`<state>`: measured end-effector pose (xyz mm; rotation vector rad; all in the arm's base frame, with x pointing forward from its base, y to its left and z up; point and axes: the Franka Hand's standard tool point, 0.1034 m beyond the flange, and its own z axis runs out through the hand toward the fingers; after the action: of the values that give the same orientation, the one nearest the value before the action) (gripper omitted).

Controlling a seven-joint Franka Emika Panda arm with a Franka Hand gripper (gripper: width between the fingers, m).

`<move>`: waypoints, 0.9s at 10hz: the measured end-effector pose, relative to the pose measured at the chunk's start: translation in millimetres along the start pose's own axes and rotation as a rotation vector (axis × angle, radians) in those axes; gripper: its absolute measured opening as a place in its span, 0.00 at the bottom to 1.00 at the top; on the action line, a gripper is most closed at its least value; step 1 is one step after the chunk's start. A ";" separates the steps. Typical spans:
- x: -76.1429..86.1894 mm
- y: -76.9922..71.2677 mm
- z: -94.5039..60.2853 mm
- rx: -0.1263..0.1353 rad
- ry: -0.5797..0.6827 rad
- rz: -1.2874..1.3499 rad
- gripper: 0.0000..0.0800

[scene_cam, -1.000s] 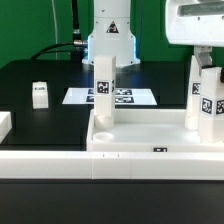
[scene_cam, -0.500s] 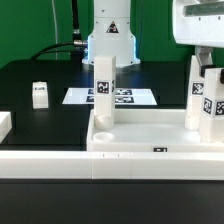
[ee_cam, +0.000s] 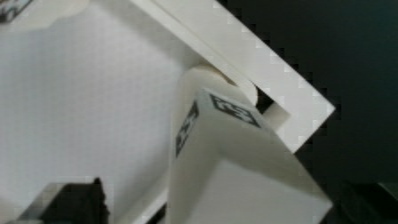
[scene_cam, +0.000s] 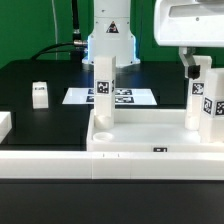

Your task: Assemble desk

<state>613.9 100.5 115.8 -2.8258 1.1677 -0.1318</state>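
Gripper (scene_cam: 197,66): jaws wide apart, holding nothing. In the wrist view one finger (ee_cam: 71,198) stands clear of the leg (scene_cam: 205,100). The leg is upright in the tabletop (scene_cam: 150,132) corner at the exterior view's right, its top at my fingers. I judge it light, rigid, smooth plastic, best taken by opposite flat faces near the top.

Black table (scene_cam: 30,75), exterior view. The marker board (scene_cam: 110,97) lies flat near the middle. A loose leg (scene_cam: 39,94) lies to the exterior view's left of the marker board, apart from it. The tabletop (scene_cam: 150,135) rests nearer the camera than the marker board. A long white rail (scene_cam: 50,165) lies nearer still. A white piece (scene_cam: 4,124), cut by the frame edge, lies well to the left of the marker board.
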 end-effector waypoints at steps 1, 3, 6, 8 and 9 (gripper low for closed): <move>-0.3 -0.3 0.1 -0.003 0.002 -0.083 0.81; -5.0 -2.4 2.8 -0.013 0.005 -0.251 0.81; -8.3 -2.6 5.6 -0.032 0.008 -0.500 0.81; -4.2 -0.5 4.7 -0.052 0.011 -0.715 0.81; -3.0 -1.5 3.7 -0.053 0.013 -0.753 0.81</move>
<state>613.2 103.8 112.1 -3.1459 0.0519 -0.1600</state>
